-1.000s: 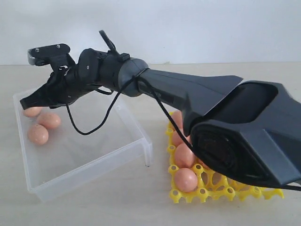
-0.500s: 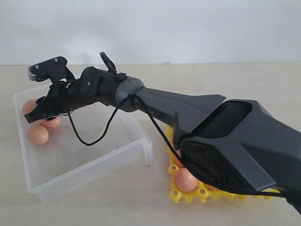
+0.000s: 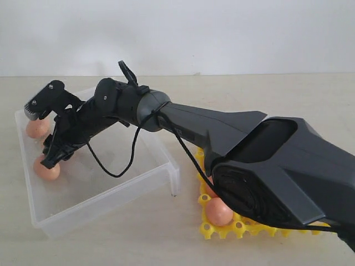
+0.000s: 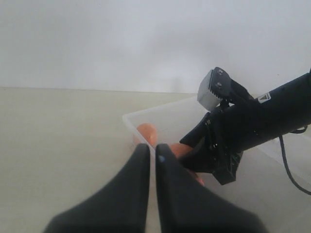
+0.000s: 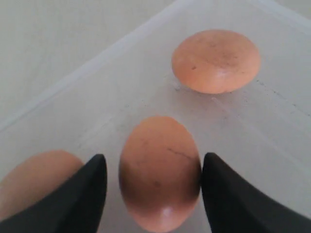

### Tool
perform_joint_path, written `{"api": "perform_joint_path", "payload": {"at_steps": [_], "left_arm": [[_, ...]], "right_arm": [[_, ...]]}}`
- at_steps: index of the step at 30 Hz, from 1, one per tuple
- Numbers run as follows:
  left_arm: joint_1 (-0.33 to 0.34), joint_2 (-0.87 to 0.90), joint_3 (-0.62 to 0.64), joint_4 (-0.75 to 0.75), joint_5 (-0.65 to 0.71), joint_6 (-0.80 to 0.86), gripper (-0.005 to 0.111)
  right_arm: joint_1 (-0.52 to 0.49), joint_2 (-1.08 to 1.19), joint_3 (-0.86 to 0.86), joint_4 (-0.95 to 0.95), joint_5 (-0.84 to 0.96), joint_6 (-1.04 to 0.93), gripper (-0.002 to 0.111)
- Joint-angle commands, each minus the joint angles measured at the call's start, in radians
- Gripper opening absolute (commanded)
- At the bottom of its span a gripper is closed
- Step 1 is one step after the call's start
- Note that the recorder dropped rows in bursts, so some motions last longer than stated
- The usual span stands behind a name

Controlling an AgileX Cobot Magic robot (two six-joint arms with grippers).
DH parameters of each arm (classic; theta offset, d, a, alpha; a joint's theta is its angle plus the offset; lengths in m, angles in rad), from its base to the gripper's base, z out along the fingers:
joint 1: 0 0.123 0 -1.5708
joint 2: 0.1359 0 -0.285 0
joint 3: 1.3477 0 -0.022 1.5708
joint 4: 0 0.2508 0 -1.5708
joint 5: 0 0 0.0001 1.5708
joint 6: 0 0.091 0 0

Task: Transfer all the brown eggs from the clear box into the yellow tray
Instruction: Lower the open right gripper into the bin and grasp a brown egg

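We had our right fingers (image 5: pixel 82 194) wide around one brown egg (image 5: pixel 159 170) in the clear box (image 5: pixel 112 82), a second egg (image 5: pixel 216 60) past the tips, a third egg (image 5: pixel 34 179) just outside one finger. Left fingers (image 4: pixel 129 189) were pinched together, empty.

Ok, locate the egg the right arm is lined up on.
That egg lies on the clear box floor at the exterior view's left, between the open jaws of the right gripper, two other eggs close by.

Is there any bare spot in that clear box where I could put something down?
Yes: the box floor along its near and right walls is bare. The far-left corner is crowded, with the eggs and the end effector straddling one.
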Motion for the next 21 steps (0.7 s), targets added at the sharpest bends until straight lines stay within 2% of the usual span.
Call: {"api": "perform_joint_path", "payload": {"at_steps": [1,8,10,15,21], "left_arm": [[0.002,-0.003,0.003,0.001,-0.002,-0.002,0.004],[0.002,-0.003,0.003,0.001,-0.002,-0.002,0.004],[0.002,-0.003,0.003,0.001,-0.002,-0.002,0.004],[0.002,-0.003,0.003,0.001,-0.002,-0.002,0.004],[0.002,-0.003,0.003,0.001,-0.002,-0.002,0.004]], "right_arm": [[-0.001,-0.01,-0.006,-0.008,0.001,-0.052,0.051],[-0.001,-0.01,-0.006,0.012,-0.002,-0.096,0.051],[-0.001,-0.01,-0.006,0.018,0.0,-0.099,0.046],[-0.001,-0.01,-0.006,0.022,0.038,-0.099,0.023],[-0.001,-0.01,-0.006,0.024,0.052,-0.099,0.021]]}}
